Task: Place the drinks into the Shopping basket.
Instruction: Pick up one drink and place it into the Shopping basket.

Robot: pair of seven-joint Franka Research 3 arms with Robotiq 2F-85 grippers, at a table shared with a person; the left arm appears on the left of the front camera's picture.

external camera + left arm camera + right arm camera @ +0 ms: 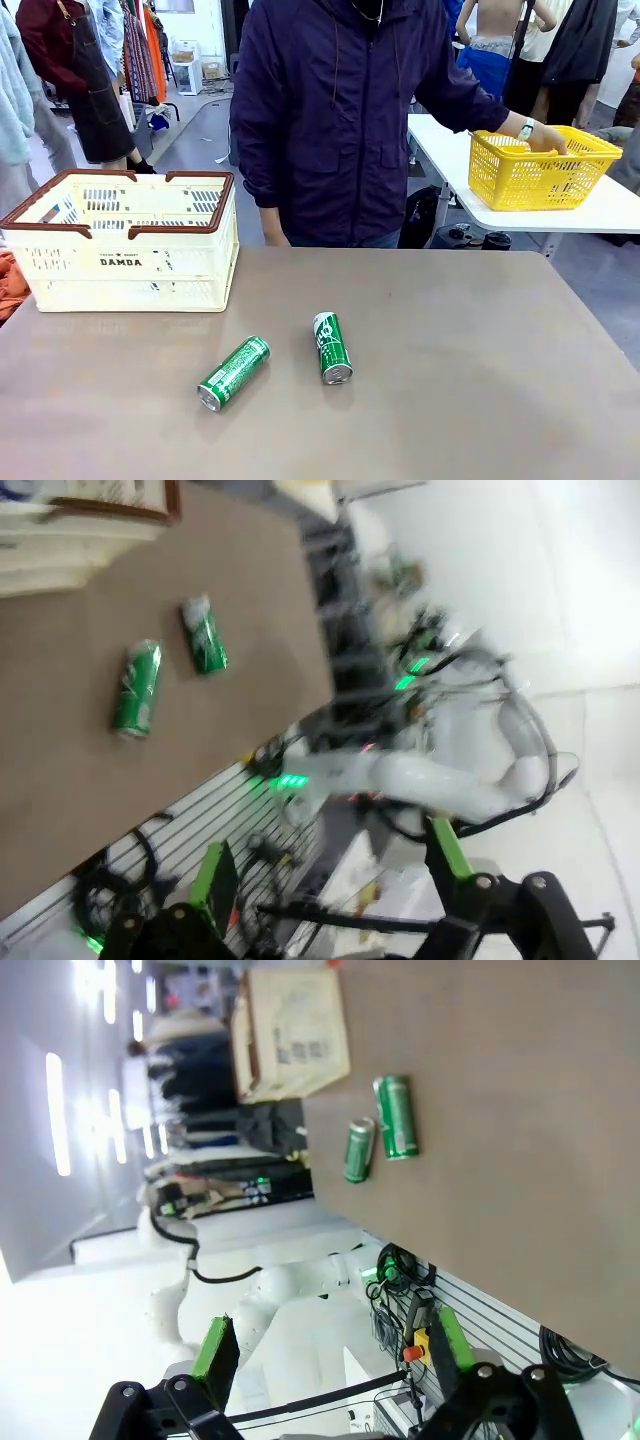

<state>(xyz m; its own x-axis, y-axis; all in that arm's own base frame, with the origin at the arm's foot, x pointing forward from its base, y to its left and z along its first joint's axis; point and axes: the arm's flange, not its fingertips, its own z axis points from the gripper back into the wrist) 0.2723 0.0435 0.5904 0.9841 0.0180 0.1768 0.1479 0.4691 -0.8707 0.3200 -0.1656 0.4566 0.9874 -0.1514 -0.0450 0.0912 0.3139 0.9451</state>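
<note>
Looking across the counter (pixel 480 380), we find two green cans lying on their sides near its middle, close together but not touching: the left can (pixel 233 373) runs slantwise, a silver end toward the near edge, and the right can (pixel 332 347) points almost straight at us. Neither is in the cream, brown-rimmed basket (pixel 130 240), which stands upright at the counter's far left, well apart from both, its DAMDA lettering facing us. The person (pixel 340 120), in a dark jacket, stands at the far side, one arm stretched to a yellow basket (pixel 540 175) on a white table (pixel 445 160) beside, the person's hand (pixel 547 138) at its rim. In the wrist views we see the robot's left hand (pixel 330 880) and right hand (pixel 335 1350) each released, green pads (pixel 217 880) spread wide with nothing between them, both well apart from the cans.
</note>
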